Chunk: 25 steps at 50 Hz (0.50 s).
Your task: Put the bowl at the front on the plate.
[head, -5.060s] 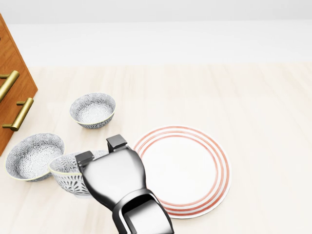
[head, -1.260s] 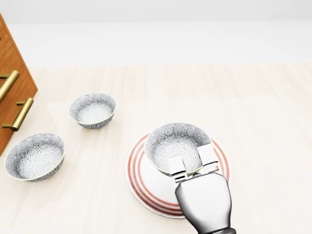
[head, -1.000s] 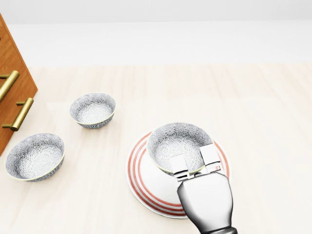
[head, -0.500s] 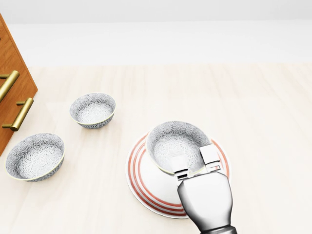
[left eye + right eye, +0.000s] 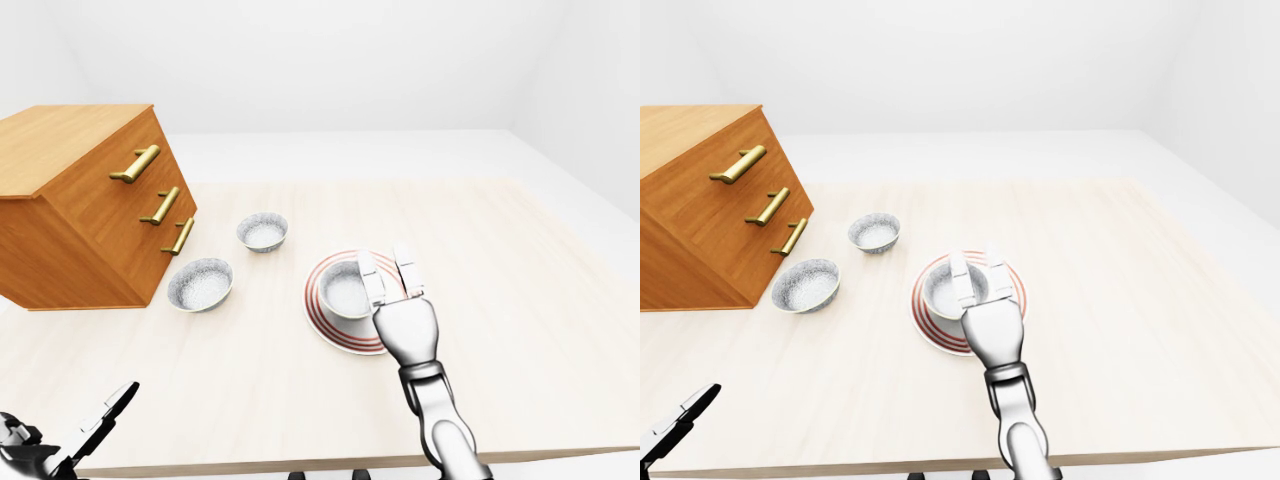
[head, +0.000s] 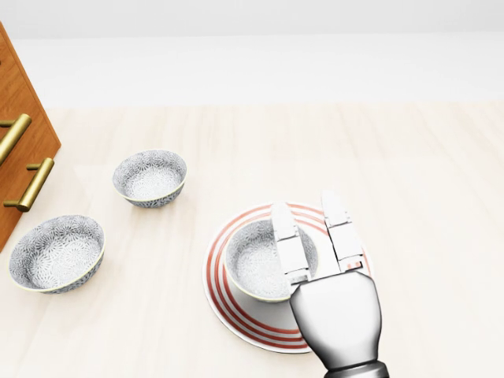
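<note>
As the bowl (image 6: pixel 253 266) sits on the plate (image 6: pixel 227 309), right fingers (image 6: pixel 288 242) (outstretched) overlap it.

Right hand (image 6: pixel 335 303) masking the lower-right rim of the bowl (image 6: pixel 253 264) and part of the plate (image 6: pixel 227 303) in the head view, drawer chest (image 6: pixel 20 130) cropped at its left edge, left hand (image 5: pixel 90 430) cut off at the left-eye view's bottom corner

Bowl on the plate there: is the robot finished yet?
Nearly. The bowl sits on the plate, so the placing looks done. The right hand is open by the bowl's rim, gripping nothing. Probably all that is left is pulling the hand away.
</note>
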{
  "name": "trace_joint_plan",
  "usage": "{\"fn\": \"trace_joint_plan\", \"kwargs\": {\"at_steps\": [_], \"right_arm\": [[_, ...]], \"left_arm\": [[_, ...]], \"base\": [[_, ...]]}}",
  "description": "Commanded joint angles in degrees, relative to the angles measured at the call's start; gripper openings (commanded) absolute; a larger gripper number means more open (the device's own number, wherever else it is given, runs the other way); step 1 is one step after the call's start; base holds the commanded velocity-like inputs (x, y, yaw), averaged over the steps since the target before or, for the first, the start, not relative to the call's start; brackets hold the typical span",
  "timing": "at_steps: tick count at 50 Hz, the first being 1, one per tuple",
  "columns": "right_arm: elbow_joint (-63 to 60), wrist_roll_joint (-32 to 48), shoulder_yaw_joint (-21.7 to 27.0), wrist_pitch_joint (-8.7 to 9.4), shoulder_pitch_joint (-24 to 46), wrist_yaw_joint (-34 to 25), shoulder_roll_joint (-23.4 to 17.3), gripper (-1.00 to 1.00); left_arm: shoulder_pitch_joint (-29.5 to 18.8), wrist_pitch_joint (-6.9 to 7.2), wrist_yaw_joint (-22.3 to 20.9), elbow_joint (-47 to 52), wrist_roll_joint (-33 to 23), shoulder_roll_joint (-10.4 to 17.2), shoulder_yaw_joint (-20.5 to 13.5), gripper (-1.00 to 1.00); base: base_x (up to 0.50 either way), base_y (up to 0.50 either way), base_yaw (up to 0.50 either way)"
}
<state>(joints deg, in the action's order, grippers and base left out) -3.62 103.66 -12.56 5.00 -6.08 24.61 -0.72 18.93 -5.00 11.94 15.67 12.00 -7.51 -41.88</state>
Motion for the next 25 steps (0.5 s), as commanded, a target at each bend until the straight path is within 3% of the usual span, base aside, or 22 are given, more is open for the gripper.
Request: {"fn": "trace_joint_plan", "kwargs": {"at_steps": [1, 9, 13, 21, 25], "right_arm": [[-5.4, 3.82, -0.15, 0.0, -0.08, -4.19, 0.09, 1.0], [-8.09, 5.32, 0.15, 0.0, 0.24, -5.95, 0.47, 1.0], [-14.07, 9.04, -0.25, 0.0, 1.5, -11.37, 0.08, 1.0], [-21.82, 9.34, -5.47, 0.0, 7.65, -22.77, -9.22, 1.0], [-24.01, 9.34, -5.49, 0.0, 10.67, -26.14, -10.89, 1.0]], "left_arm": [[0.07, 0.0, -0.18, 0.44, 0.01, -0.15, -0.16, 1.0], [-0.16, 0.0, -0.03, -0.58, -0.18, 0.05, 0.1, 1.0], [-0.11, 0.0, -0.01, -0.68, -0.21, 0.19, 0.2, 1.0], [-0.1, 0.0, 0.07, -0.63, -0.49, 0.13, 0.29, 1.0], [-0.13, 0.0, 0.21, -0.81, -0.45, 0.3, 0.34, 1.0]], "base": [[0.0, 0.0, 0.0], [0.0, 0.0, 0.0], [0.0, 0.0, 0.0], [0.0, 0.0, 0.0], [0.0, 0.0, 0.0]]}}
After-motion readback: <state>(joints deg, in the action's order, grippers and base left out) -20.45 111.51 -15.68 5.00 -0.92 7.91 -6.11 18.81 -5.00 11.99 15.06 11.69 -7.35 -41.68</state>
